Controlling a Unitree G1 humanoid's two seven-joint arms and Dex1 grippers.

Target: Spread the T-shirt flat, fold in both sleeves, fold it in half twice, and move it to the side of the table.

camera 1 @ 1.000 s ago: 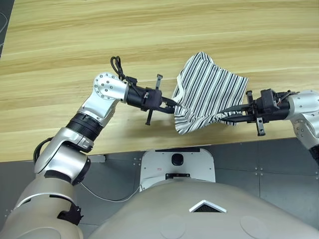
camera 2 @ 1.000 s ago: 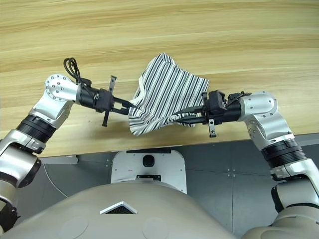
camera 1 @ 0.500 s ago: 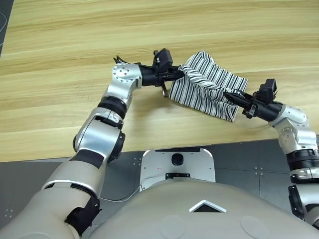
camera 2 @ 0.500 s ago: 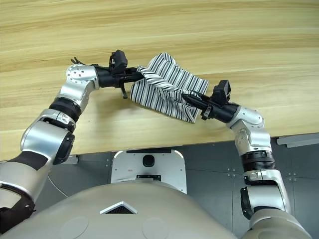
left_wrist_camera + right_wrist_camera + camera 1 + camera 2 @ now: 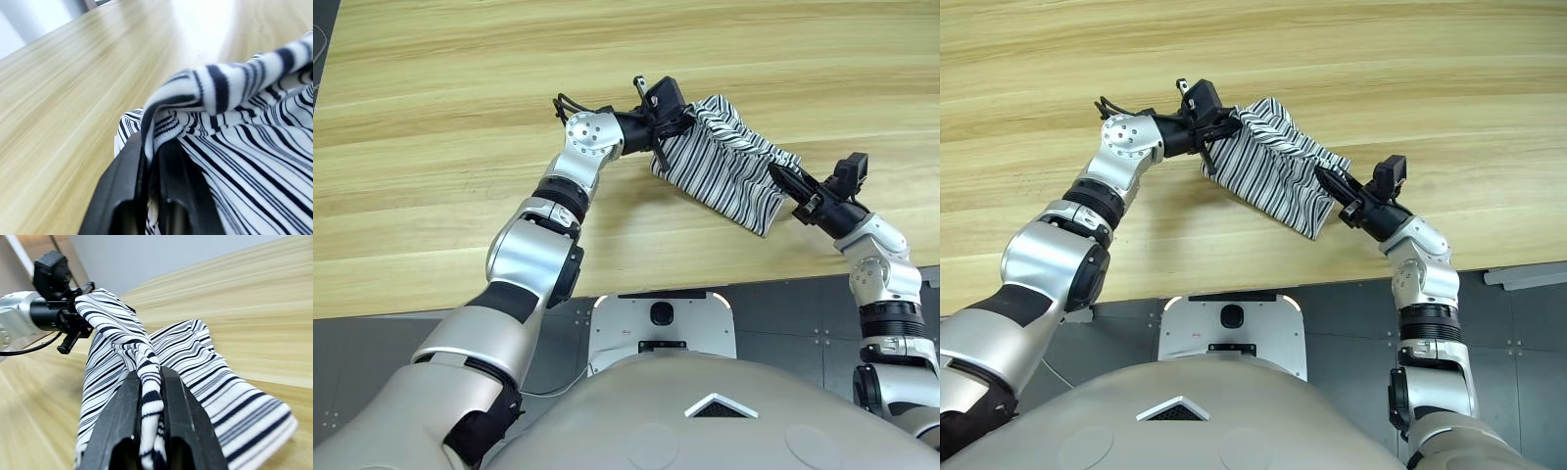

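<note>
**Striped shirt bunched between two hands, folding under way**

The left hand (image 5: pixel 679 114) sits at the far left corner of the cloth, pressed together on a rolled edge of the T-shirt (image 5: pixel 726 164). Its wrist view shows the striped hem nipped tight. The T-shirt stretches in a crumpled band from there toward the near right, over the wooden worktop (image 5: pixel 450 108). Whether its lower folds touch the wood I cannot tell. The right hand (image 5: pixel 785 180), nearer and to the right, pinches a twisted strip of the other edge.

By the look of it, this is a folding step; the held cloth is being brought over the rest of the shirt. The next move likely calls for laying the held cloth down over the rest of the shirt, then opening the hands. Both pinches are thin, so an edge could slip free.
</note>
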